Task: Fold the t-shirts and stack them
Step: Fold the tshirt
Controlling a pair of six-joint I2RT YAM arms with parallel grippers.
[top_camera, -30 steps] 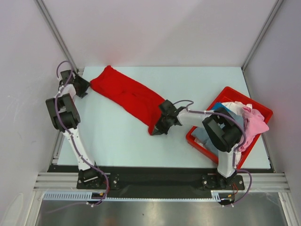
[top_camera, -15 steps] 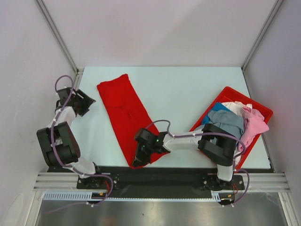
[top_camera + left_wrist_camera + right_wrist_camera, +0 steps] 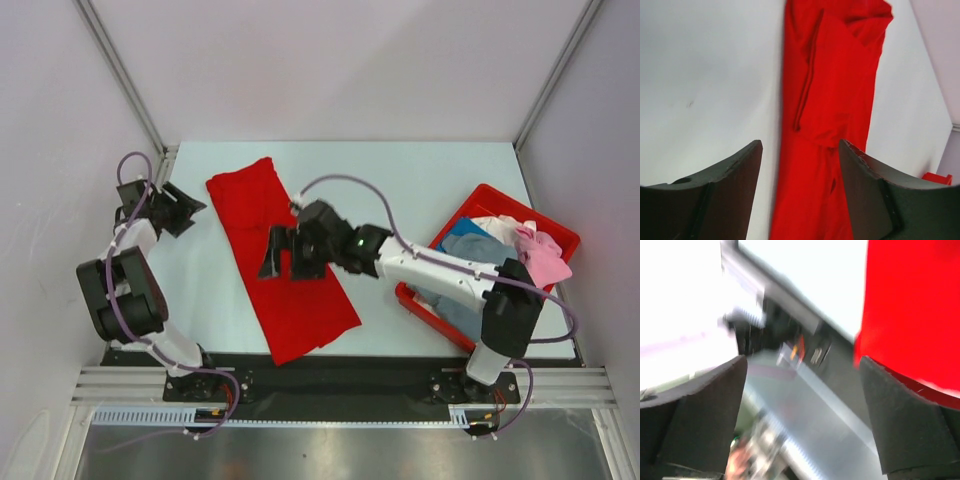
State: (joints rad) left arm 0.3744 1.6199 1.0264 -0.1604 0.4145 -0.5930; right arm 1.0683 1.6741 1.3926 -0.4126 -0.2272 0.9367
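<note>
Fold in hand, I'd say: long bright red cloth t-shirt (image 3: 300, 305) lies flat left of centre, left gripper (image 3: 182, 207) and right gripper (image 3: 275, 253) both released, next probably needs one end gripped.

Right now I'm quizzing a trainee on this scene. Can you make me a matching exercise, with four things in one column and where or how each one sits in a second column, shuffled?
Column one:
1. red t-shirt
2. pink shirt
3. left gripper
4. right gripper

Column two:
A. open, over the red t-shirt
B. heaped in the red bin
C. open, at the table's left edge, beside the red t-shirt
D. lying flat on the table as a long strip

Pairs: 1-D, 2-B, 3-C, 4-A
</note>
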